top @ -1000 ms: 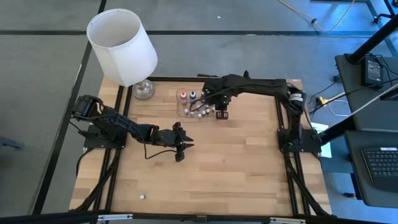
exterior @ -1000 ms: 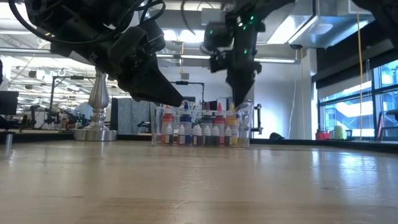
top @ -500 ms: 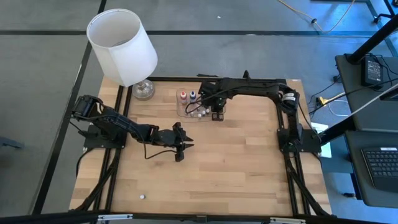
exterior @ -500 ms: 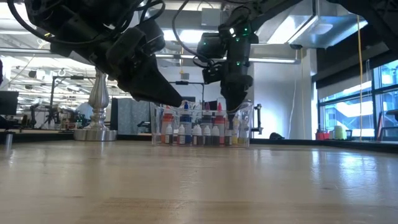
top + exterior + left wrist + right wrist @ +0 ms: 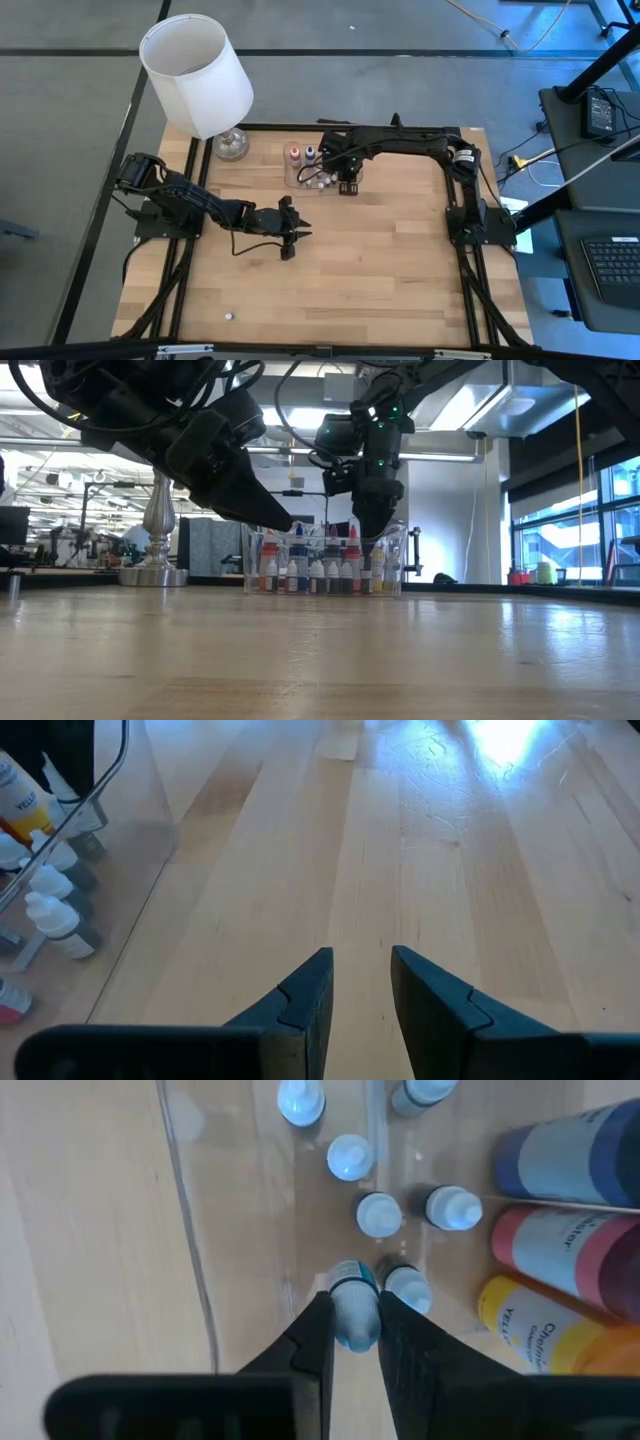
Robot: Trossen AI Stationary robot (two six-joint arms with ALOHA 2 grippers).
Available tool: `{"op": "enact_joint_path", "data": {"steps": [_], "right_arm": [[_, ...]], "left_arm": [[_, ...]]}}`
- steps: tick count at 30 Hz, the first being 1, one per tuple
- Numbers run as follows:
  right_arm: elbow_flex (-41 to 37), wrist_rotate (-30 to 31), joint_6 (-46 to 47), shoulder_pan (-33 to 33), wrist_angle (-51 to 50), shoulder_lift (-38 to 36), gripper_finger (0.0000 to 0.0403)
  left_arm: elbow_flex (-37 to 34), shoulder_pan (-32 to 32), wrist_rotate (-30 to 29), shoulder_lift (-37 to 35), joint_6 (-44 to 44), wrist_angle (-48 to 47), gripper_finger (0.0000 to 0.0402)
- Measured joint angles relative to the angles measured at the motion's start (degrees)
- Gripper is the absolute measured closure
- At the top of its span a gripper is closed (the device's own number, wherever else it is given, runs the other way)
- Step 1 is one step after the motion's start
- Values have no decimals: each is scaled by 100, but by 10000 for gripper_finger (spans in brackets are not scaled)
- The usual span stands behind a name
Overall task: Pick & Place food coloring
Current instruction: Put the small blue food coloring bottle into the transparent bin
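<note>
A shallow clear tray (image 5: pixel 300 182) at the table's far middle holds several food coloring bottles: big red (image 5: pixel 293 153), blue (image 5: pixel 309 152) and yellow (image 5: pixel 540 1317) ones, and tiny white-capped ones (image 5: pixel 378 1214) standing upright. My right gripper (image 5: pixel 345 186) points down over the tray's right end, shut on one tiny white-capped bottle (image 5: pixel 352 1285). My left gripper (image 5: pixel 298 236) hovers low over bare wood near the table's middle. Its fingers (image 5: pixel 305 990) are a little apart with nothing between them. My right gripper pinches the tiny bottle's sides (image 5: pixel 352 1320) just below its white cap between the two fingers (image 5: pixel 318 1338). The fingers come from above, pointing down. The bottle stands upright beside another tiny bottle (image 5: pixel 408 1288). Whether its base rests on the tray floor, I cannot tell.
A white-shaded lamp (image 5: pixel 195 72) stands on a glass base (image 5: pixel 231 146) at the far left corner, close to the tray. A small white object (image 5: pixel 229 316) lies near the front left. Open wood stretches across the table's near half and right side.
My right gripper has come down toward the tray and a little toward the table's left, still shut on the tiny bottle, then held still.
</note>
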Motion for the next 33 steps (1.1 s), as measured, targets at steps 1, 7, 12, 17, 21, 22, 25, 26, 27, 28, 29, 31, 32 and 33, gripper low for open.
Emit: {"op": "enact_joint_path", "data": {"steps": [1, 7, 12, 17, 21, 22, 25, 26, 27, 28, 29, 31, 32, 33], "right_arm": [[0, 0, 0, 0, 0, 0, 339], [0, -2, 3, 4, 53, 0, 337], [0, 2, 0, 35, 107, 11, 340], [2, 0, 0, 100, 220, 76, 338], [-4, 0, -11, 123, 219, 171, 338], [-4, 3, -11, 127, 187, 180, 340], [-2, 2, -15, 133, 217, 239, 340], [-2, 6, -15, 133, 183, 256, 339], [-2, 8, -16, 133, 182, 274, 339], [-2, 7, -15, 133, 210, 280, 338], [-2, 9, -15, 133, 211, 285, 337], [-2, 8, -20, 133, 215, 287, 338], [-2, 9, -22, 133, 217, 287, 338], [-2, 9, -22, 133, 217, 289, 338]], "left_arm": [[0, 0, 0, 0, 3, 0, 302], [0, 0, -2, 0, 46, 0, 302], [0, 0, -2, 0, 46, 0, 302], [0, 0, -2, 0, 46, -2, 302], [0, 0, 0, 0, 46, -38, 302], [0, 0, -2, 0, 46, -46, 302], [0, 0, -2, 0, 46, -92, 302], [0, 0, -2, 1, 46, -111, 302], [0, 0, -2, 1, 46, -122, 302], [0, 0, -2, 2, 46, -135, 302], [0, 0, -3, 1, 46, -151, 302], [0, 0, -4, 2, 46, -155, 302], [0, 0, -2, 2, 46, -155, 302], [0, 0, -4, 2, 46, -155, 302]]}}
